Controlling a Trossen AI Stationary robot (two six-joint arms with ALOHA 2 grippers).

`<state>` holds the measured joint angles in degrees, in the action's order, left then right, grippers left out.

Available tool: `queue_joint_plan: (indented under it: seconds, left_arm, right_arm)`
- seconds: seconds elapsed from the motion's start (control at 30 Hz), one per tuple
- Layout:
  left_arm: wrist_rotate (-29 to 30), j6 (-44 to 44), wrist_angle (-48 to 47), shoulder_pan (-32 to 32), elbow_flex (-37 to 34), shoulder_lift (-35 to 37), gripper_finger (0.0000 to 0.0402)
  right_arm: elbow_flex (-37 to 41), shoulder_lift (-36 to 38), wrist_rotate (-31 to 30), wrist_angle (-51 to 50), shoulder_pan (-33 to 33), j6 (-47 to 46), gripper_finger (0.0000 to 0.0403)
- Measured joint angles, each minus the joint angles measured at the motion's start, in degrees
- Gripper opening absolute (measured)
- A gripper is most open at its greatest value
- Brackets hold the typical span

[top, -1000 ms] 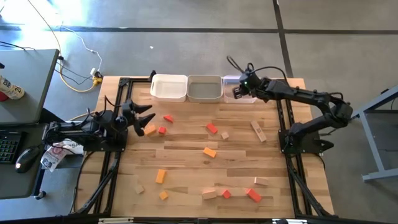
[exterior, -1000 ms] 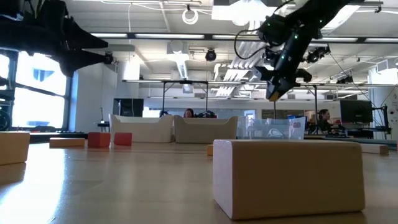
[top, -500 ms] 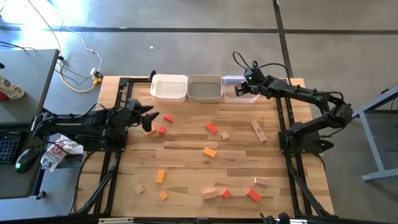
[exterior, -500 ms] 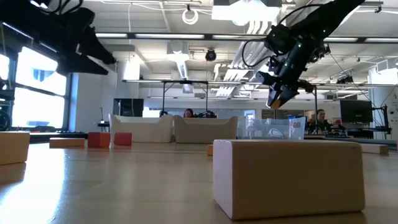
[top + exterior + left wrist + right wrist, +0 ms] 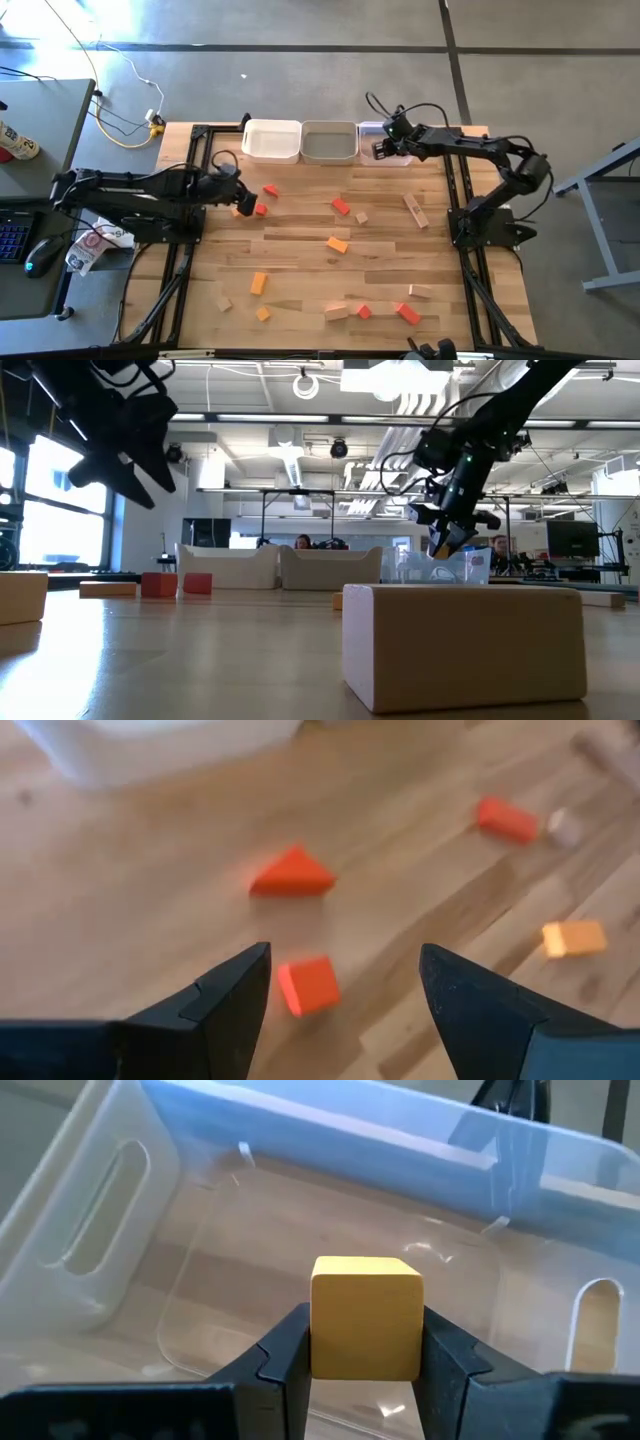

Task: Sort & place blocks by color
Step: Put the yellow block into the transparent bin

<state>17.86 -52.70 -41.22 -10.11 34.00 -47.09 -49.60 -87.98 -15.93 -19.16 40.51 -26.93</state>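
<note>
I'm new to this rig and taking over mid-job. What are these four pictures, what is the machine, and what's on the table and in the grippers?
Two dark robot arms work at a wooden table. One camera looks straight down, one sits at table height, one rides each wrist. Red, orange and pale wooden blocks lie scattered; three bins stand at the far edge. The right gripper holds a yellow cube over the clear bin. The left gripper, open, hovers above a red cube.

a wooden-slat table (image 5: 300,262) carries three bins (image 5: 329,141) along its far edge and scattered red, orange and pale blocks (image 5: 338,244).
</note>
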Motion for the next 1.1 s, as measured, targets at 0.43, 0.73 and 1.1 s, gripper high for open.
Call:
queue_joint_plan:
  seconds: [0.43,0.73,1.1]
  left_arm:
    - [-6.81,-4.74,-1.83,0.04,0.00,-10.90,0.0246]
    - [-7.13,-5.64,1.80,0.04,0.00,-15.94,0.0246]
    - [-7.58,-5.21,4.45,0.00,-0.02,-21.41,0.0246]
  right_arm:
    - [0.02,-0.79,1.19,-0.29,0.00,-0.02,0.0110]
    - [0.02,-0.79,1.69,-2.09,0.02,-0.03,0.0116]
    - [0.02,-0.79,1.19,-2.31,0.00,2.57,0.0136]
